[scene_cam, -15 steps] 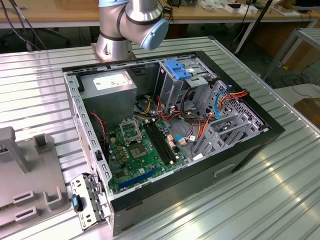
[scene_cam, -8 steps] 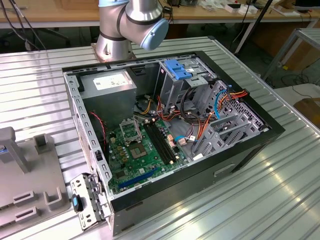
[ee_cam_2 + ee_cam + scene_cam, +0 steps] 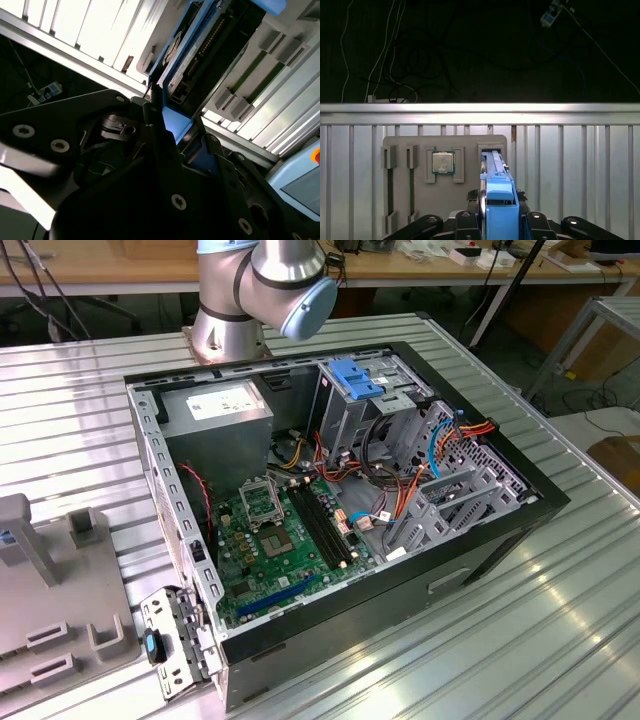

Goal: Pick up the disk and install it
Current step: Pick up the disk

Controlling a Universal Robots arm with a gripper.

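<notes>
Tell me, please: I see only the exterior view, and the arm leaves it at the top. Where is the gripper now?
Observer: In the first wrist view the gripper is at the grey tray, closed on the disk.
Operator: Is the disk out of the tray?
Observer: I cannot tell; it stands on edge, in line with its slot.
Operator: What else does the tray hold?
Observer: A processor chip lies in a pocket beside that slot.

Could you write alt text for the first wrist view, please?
The gripper has its jaws closed on the disk, blue-framed and standing on edge in a grey holder beside a processor chip on a slatted metal table.
</notes>
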